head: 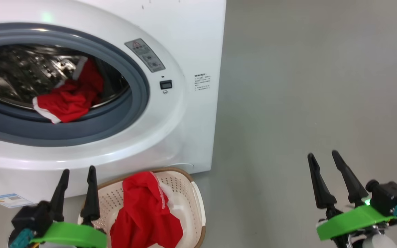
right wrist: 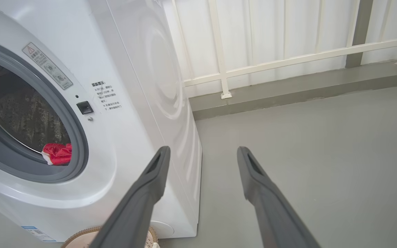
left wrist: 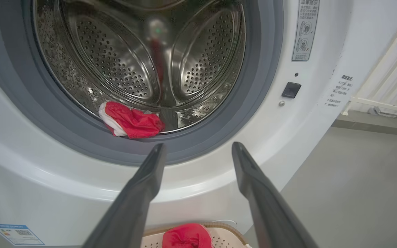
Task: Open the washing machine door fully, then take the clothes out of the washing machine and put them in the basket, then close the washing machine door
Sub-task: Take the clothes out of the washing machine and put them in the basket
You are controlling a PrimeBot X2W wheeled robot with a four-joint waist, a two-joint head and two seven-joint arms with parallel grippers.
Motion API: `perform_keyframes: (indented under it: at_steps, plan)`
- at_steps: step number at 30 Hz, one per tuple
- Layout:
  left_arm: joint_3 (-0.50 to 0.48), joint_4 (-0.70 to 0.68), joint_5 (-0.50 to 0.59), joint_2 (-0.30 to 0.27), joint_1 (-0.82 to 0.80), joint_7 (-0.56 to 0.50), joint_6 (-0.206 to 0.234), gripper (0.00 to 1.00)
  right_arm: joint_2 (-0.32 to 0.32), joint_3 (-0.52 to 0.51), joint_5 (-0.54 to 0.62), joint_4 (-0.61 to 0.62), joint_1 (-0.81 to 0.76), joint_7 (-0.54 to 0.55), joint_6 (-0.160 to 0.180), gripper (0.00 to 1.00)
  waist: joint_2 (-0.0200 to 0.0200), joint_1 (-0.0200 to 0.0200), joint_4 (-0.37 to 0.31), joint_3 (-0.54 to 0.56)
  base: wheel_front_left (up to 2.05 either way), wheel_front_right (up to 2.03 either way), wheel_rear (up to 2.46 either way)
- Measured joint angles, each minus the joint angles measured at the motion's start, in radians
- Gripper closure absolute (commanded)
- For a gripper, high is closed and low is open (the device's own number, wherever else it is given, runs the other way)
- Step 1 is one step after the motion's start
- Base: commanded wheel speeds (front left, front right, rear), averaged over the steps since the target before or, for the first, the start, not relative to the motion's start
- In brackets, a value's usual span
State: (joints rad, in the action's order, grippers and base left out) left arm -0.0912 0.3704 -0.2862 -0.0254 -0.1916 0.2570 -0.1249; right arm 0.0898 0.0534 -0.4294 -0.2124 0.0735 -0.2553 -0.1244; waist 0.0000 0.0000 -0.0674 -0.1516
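Grey floor [head: 305, 86], big white front-loading washing machine [head: 191, 41]. Red white-trimmed fabric garment [head: 69, 100] on front edge of steel drum [head: 12, 75], up ahead of left jaws; second red garment [head: 143, 213] in cream perforated plastic basket [head: 184, 186] just beside them. Left jaws and right jaws both spread wide, empty.

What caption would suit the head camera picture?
With left gripper and right gripper open, one red garment in the basket, another at the washing machine drum lip.
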Motion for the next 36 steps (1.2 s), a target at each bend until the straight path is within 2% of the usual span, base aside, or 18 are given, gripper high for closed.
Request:
perform_keyframes:
  at_steps: [8, 15, 36]
  plan:
    - [-0.002, -0.095, 0.004, -0.002, 0.116, 0.0, 0.0, 0.0, 0.002, -0.009, 0.0, 0.004, -0.076, 0.0, 0.0, 0.0, 0.0, 0.0, 0.024, 0.06, 0.0, 0.0, 0.0]
    - [-0.004, -0.156, 0.014, -0.008, 0.173, 0.0, 0.0, 0.0, 0.005, -0.018, 0.0, 0.02, -0.115, 0.0, 0.0, 0.0, 0.0, 0.0, 0.044, 0.067, 0.0, 0.0, 0.0]
    - [0.022, -0.158, 0.014, -0.01, 0.166, 0.0, 0.002, 0.0, 0.003, -0.042, 0.0, 0.031, -0.113, 0.0, 0.0, 0.0, 0.0, 0.0, 0.048, 0.021, 0.0, 0.0, 0.0]
